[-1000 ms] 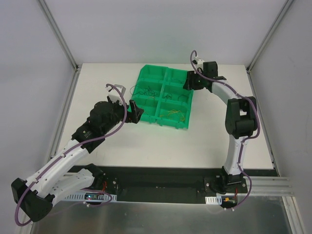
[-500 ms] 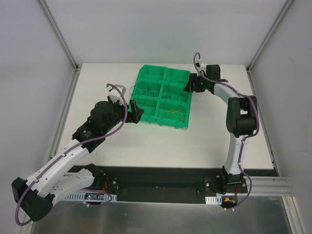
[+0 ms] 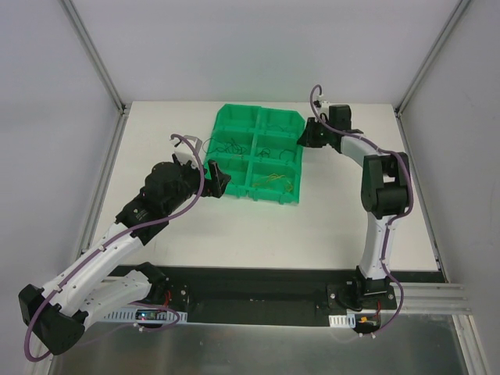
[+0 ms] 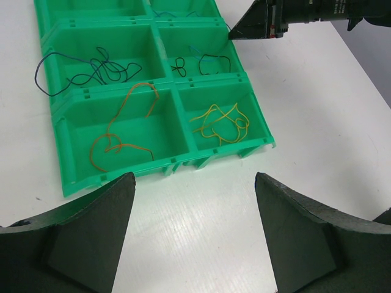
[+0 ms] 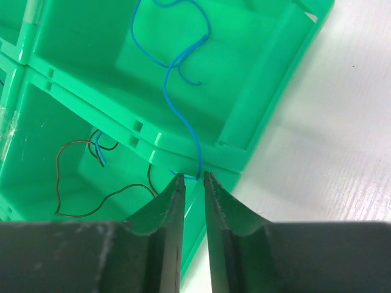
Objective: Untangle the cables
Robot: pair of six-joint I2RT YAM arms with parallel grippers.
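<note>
A green six-compartment tray (image 3: 221,119) holds thin loose cables: dark blue (image 4: 91,72), orange (image 4: 116,137), yellow (image 4: 220,125) and black (image 4: 211,61). My right gripper (image 3: 305,139) is at the tray's far right corner. In the right wrist view it (image 5: 193,176) is nearly closed, with a light blue cable (image 5: 174,67) running from the corner compartment over the wall down between its tips. A brown and black cable (image 5: 79,177) lies in the adjoining compartment. My left gripper (image 3: 219,181) is wide open and empty (image 4: 192,183) above the white table, just short of the tray's near edge.
The tray (image 4: 58,152) sits at the middle back of the white table, slightly skewed. Metal frame posts stand at the back corners (image 3: 117,105). The right arm's body (image 4: 293,15) hangs to the right of the tray.
The tray has slid and turned a little to the left. My right gripper has nearly closed at the tray's right edge. The left arm has not moved.
</note>
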